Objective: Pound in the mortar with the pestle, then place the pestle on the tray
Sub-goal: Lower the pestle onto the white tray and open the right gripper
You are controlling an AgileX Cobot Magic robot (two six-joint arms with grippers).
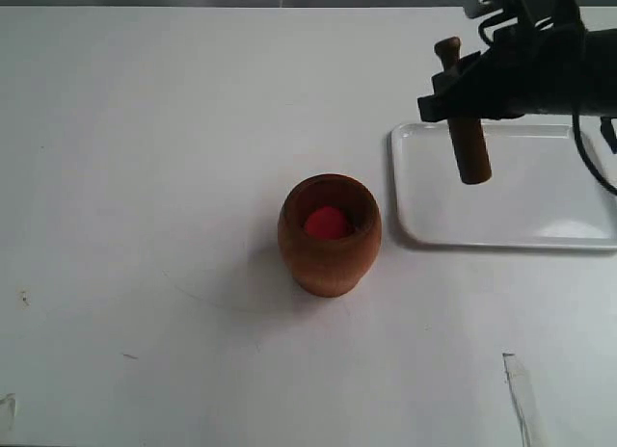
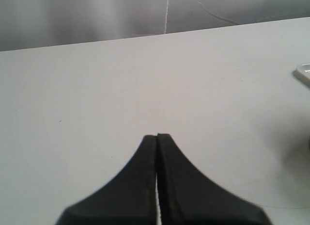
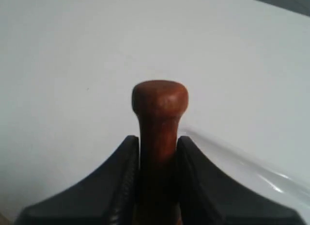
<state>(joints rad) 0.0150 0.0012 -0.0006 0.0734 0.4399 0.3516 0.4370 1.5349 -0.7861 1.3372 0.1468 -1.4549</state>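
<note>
The reddish-brown mortar (image 1: 330,235) stands upright mid-table, a bright red round thing showing inside it. To its right lies the glossy white tray (image 1: 540,221). My right gripper (image 1: 455,89) hangs over the tray's left part, shut on the dark brown pestle (image 1: 467,129), which is held nearly upright, knob up and thick end down, above the tray surface. In the right wrist view the pestle's knobbed handle (image 3: 160,101) rises between the black fingers (image 3: 118,171), with the tray rim (image 3: 252,171) beside it. My left gripper (image 2: 157,136) is shut on nothing above bare table; it does not show in the exterior view.
A strip of white tape (image 1: 521,394) lies near the table's front right edge. Small dark marks (image 1: 23,297) dot the left side of the table. A sliver of the tray (image 2: 303,72) shows at the edge of the left wrist view.
</note>
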